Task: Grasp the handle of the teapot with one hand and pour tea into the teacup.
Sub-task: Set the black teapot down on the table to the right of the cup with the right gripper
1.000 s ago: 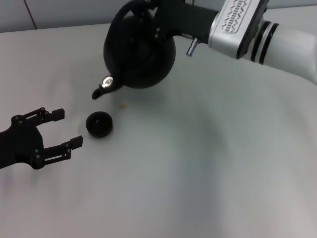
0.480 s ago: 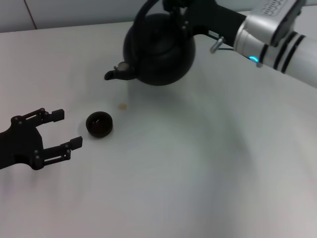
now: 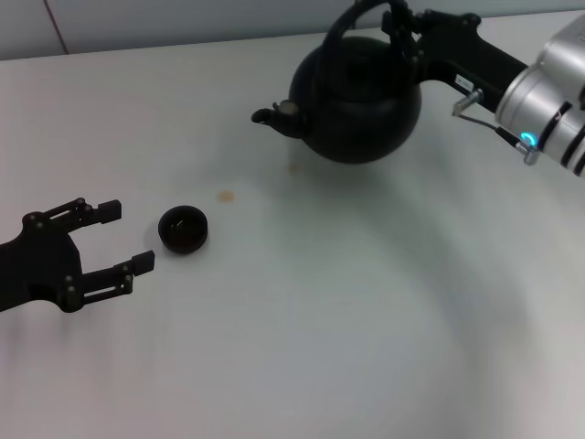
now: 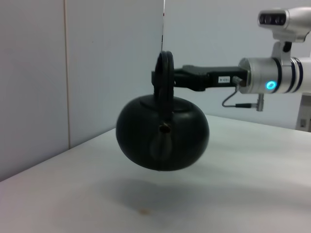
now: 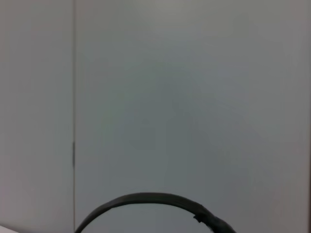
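The large round matte-black teapot hangs in the air above the far part of the pale grey tabletop, held level, its short curved spout pointing toward the robot's left. The left wrist view shows clear space between its rounded underside and the surface, with a soft shadow below. The right tool is clamped on the thick black arched handle near its top, with the black wrist link and silver forearm running off to the right; a blue light glows on that arm. In the right wrist view only a thin arc of the handle shows against a plain grey wall.

The tiny round dark handleless teacup stands upright on the tabletop, well apart from the teapot, nearer the robot and to its left. Whether it holds any liquid is hard to tell. A small brownish spot marks the surface between cup and pot, and a fainter one lies nearer the pot.

The left tool hovers above the tabletop just beside the teacup, its two black fingers spread wide and holding nothing.
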